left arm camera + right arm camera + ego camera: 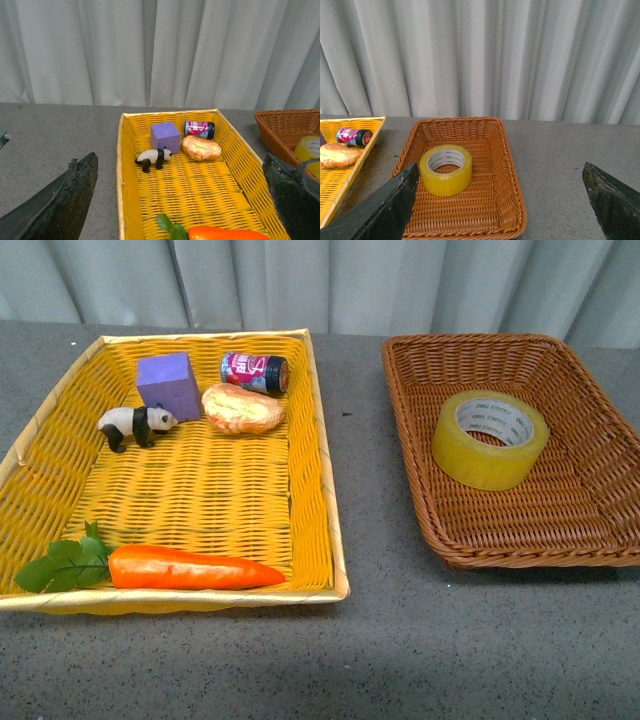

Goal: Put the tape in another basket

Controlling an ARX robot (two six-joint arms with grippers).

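The yellow tape roll (490,439) lies flat inside the dark brown wicker basket (590,530) at the right. It also shows in the right wrist view (446,169), lying in the same basket (492,220), and as a sliver in the left wrist view (310,150). Neither arm shows in the front view. My right gripper (502,205) is open and empty, hanging back from the brown basket, its fingers (385,207) wide apart. My left gripper (182,200) is open and empty held back from the near end of the yellow basket (125,200).
The bright yellow basket (325,500) at the left holds a purple block (168,384), a toy panda (136,425), a small can (254,371), a bread roll (242,408) and a carrot (190,567). Grey tabletop lies between the baskets. A pale curtain hangs behind.
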